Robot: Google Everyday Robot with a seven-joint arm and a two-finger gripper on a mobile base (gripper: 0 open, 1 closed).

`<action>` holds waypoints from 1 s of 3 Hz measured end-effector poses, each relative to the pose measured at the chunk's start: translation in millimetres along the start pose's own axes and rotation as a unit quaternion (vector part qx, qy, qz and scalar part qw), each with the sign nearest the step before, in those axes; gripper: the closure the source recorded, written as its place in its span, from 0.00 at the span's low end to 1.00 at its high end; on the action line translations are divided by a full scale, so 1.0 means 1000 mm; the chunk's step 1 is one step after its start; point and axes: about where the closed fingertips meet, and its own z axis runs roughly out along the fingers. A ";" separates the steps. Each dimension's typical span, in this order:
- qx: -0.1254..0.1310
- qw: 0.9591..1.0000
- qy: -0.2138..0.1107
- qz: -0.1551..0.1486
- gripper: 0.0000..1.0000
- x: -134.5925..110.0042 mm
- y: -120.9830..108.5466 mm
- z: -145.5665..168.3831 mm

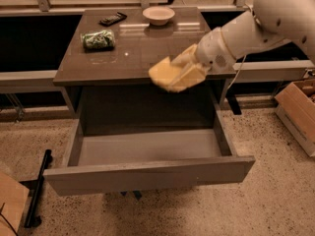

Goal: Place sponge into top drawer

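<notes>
The pale-yellow sponge [163, 72] is held in my gripper [178, 75] at the front edge of the cabinet top, in the air above the back of the top drawer. The white arm reaches in from the upper right. The top drawer [147, 173] is pulled wide open below, its grey inside bare and its flat front panel toward the camera.
On the cabinet top [133, 48] lie a green crinkly packet [98, 39], a dark flat device [112, 19] and a round beige bowl [158, 15]. A cardboard box [299, 112] stands on the floor at right, a black stand [37, 191] at lower left.
</notes>
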 end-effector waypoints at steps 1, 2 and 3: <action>-0.045 0.999 -0.004 0.013 1.00 0.024 0.056 0.026; -0.056 0.998 -0.009 0.036 1.00 0.054 0.075 0.060; -0.045 0.997 -0.010 0.062 1.00 0.088 0.068 0.090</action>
